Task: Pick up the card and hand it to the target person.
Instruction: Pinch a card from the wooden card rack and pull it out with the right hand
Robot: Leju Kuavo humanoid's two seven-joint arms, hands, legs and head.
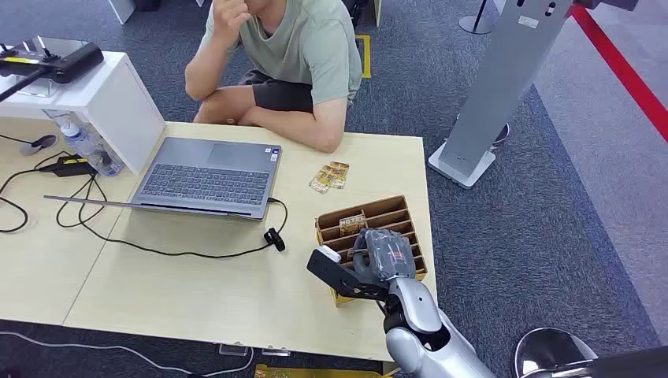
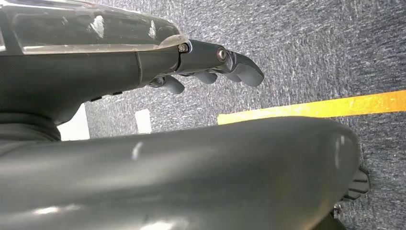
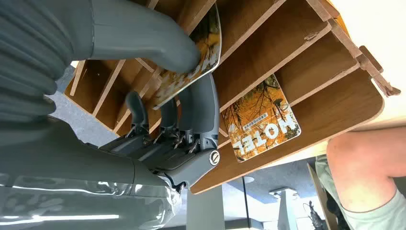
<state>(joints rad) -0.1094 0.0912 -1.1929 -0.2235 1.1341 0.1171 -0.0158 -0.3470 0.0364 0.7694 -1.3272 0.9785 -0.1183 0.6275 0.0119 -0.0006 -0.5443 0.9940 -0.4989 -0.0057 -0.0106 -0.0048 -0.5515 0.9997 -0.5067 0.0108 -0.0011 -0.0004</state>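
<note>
My right hand (image 1: 384, 253) reaches down into the wooden card rack (image 1: 398, 214) at the table's near right corner. In the right wrist view its thumb (image 3: 143, 33) and fingers (image 3: 203, 108) pinch an orange autumn-print card (image 3: 191, 64) that stands between the rack's dividers. A second card marked HOTEL (image 3: 261, 124) lies in a neighbouring slot of the rack (image 3: 306, 72). The seated person (image 1: 291, 55) in a green shirt leans on the far side of the table. My left hand (image 2: 210, 67) hangs beside my body above the carpet, fingers loosely apart and holding nothing.
Several loose cards (image 1: 329, 176) lie on the table between the rack and the person's forearm. An open laptop (image 1: 206, 177) with a black cable (image 1: 181, 252) sits to the left. A white box (image 1: 94, 98) stands at the far left, a grey stand (image 1: 496, 94) beyond the table.
</note>
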